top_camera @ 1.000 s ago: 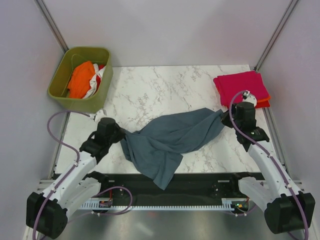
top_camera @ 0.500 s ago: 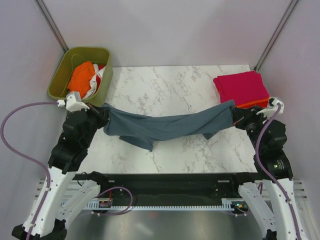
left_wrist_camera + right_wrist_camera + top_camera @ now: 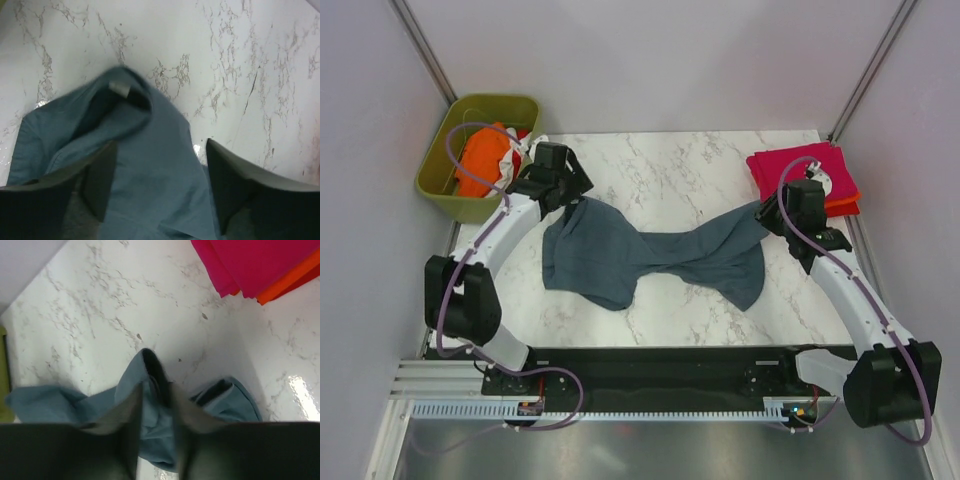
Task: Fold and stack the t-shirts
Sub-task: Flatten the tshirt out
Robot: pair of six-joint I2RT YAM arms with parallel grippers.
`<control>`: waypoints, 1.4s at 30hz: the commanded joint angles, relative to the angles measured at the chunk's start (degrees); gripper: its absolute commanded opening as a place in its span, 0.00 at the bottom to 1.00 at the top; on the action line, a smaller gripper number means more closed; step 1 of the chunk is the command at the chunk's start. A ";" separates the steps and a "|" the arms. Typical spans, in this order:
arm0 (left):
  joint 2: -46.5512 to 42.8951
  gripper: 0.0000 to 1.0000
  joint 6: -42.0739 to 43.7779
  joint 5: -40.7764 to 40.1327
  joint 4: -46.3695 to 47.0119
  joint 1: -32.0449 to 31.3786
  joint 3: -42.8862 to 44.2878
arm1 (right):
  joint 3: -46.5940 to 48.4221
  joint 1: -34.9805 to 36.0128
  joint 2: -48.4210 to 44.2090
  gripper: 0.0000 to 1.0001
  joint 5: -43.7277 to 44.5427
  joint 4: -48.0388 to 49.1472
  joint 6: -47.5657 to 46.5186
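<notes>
Two folded shirts, pink over orange-red, are stacked at the far right of the table, while the grey shirt lies twisted and unfolded at its middle, the left gripper spread open above one end, the right gripper letting go of the other, and more shirts lie in the bin.

My left arm and right arm have white links between black joints. A purple cable loops along each; my jaws are dark.
</notes>
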 commanded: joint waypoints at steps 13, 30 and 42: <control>-25.52 0.93 -0.46 8.95 2.17 1.22 -23.84 | -11.80 -1.73 0.99 0.52 7.51 5.30 0.93; -46.28 0.91 -6.70 17.31 3.05 1.31 -43.54 | -16.73 -6.65 15.15 0.46 5.84 21.20 9.36; -46.72 0.90 -9.51 13.27 1.03 1.22 -46.71 | -17.08 -6.83 23.94 0.42 5.40 27.97 14.02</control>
